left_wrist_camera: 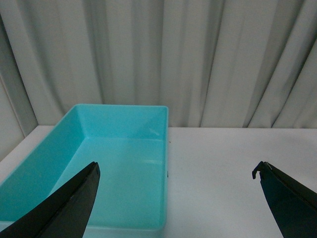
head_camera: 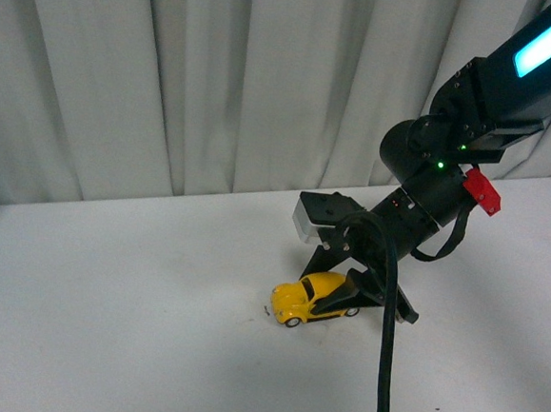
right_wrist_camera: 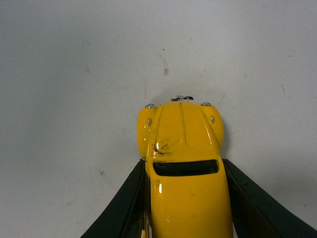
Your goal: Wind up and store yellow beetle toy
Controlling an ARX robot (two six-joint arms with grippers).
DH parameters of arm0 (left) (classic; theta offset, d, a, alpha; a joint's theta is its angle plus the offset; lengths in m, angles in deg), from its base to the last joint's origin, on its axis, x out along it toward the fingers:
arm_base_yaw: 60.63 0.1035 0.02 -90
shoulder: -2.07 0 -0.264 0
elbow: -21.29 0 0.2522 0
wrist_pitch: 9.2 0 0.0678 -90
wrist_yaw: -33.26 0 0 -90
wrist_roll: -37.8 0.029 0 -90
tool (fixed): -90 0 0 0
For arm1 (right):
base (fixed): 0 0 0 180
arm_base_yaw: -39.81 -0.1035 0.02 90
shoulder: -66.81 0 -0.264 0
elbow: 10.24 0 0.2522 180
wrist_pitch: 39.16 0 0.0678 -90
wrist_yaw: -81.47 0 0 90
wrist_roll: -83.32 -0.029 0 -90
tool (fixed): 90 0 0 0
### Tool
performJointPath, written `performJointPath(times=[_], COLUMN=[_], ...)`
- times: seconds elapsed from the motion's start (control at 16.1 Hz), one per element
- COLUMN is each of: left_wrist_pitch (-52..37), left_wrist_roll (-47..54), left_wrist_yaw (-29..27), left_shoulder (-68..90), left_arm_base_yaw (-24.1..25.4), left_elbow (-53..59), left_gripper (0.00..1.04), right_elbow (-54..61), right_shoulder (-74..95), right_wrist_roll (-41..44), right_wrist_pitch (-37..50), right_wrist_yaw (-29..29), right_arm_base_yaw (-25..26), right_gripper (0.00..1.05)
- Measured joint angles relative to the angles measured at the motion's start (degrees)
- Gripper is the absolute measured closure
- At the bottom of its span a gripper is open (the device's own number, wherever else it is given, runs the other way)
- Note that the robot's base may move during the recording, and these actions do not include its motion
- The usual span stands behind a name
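Note:
The yellow beetle toy (head_camera: 309, 299) stands on its wheels on the white table, right of centre in the front view, nose pointing left. My right gripper (head_camera: 339, 302) is shut on the yellow beetle toy, its black fingers (head_camera: 345, 297) against the car's sides. In the right wrist view the toy (right_wrist_camera: 183, 168) fills the middle between the fingers (right_wrist_camera: 126, 203), hood pointing away. My left gripper (left_wrist_camera: 176, 173) is open and empty in the left wrist view, above the table beside a turquoise bin (left_wrist_camera: 116, 168). The left arm is out of the front view.
The turquoise bin is rectangular, open-topped and holds nothing, near the curtain. A white curtain (head_camera: 171, 74) hangs along the table's far edge. The right arm's black cable (head_camera: 384, 367) runs down toward the front edge.

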Motion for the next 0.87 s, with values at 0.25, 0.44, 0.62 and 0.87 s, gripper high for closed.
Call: performJointPath(times=[0.25,0.44,0.62,0.87], left_wrist_pitch=[0.0,0.0,0.0,0.0], left_wrist_roll=[0.0,0.0,0.0,0.0], left_wrist_yaw=[0.0,0.0,0.0,0.0], left_shoulder=[0.0,0.0,0.0,0.0], left_arm_base_yaw=[0.0,0.0,0.0,0.0], left_elbow=[0.0,0.0,0.0,0.0], left_gripper=[0.07,0.07,0.07,0.07], right_elbow=[0.4,0.4,0.6,1.0], right_shoulder=[-0.1,-0.1,-0.2,-0.3], right_wrist_roll=[-0.1,-0.1,-0.1,-0.1], right_wrist_pitch=[0.3,0.4,0.6,0.9], right_wrist_yaw=[0.2,0.2,0.2,0.4], right_arm_base_yaw=[0.1,0.4,0.4,0.4], right_gripper=[0.64,0.64,0.64,0.64])
